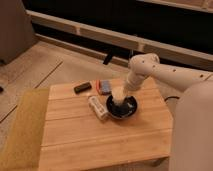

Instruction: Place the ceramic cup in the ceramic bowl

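The ceramic bowl (123, 108) is black and glossy and stands right of the middle of the wooden table (85, 140). The ceramic cup (119, 92), small and cream-white, hangs just over the bowl's back left part. My gripper (119, 98) reaches down from the white arm (150, 67) at the right and is shut on the cup. The cup's lower end is level with the bowl's rim; whether it touches the bowl cannot be told.
A white labelled bottle (98, 108) lies just left of the bowl. A small black block (82, 88) and a blue-and-red packet (104, 86) lie near the table's back edge. A yellow-green mat (22, 127) lies just beyond the table's left edge.
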Motion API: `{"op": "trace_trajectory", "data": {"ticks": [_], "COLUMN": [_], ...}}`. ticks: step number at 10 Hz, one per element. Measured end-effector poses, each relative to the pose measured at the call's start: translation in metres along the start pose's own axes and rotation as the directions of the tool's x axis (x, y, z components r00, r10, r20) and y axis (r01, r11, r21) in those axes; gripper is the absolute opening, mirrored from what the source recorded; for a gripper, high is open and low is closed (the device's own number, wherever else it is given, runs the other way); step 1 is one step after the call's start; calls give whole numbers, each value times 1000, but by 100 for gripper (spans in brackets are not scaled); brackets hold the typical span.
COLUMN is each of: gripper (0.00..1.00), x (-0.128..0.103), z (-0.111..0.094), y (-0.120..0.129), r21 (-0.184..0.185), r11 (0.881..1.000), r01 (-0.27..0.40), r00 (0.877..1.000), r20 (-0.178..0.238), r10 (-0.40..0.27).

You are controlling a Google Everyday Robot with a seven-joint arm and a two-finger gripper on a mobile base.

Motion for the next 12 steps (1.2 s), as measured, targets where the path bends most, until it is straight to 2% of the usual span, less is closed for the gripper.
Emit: {"op": "trace_trajectory", "data": {"ticks": [3, 4, 6, 7, 10, 11, 12], "gripper": [1, 4, 21, 35, 65, 70, 70], "x": [0, 0, -3, -4, -3, -3, -2], "z": [21, 24, 28, 28, 29, 28, 27], "y": [-4, -4, -1, 2, 6, 6, 7], "r21": [19, 21, 23, 25, 29, 31, 30], "r11": [1000, 1000, 1000, 1000, 999, 999, 999], "r01": [-17, -19, -21, -19, -18, -21, -22], "r00": [999, 998, 997, 997, 997, 996, 996], "r20": [-50, -58, -68, -74, -81, -81, -81], "r10": [18, 21, 22, 20, 21, 23, 24]}}
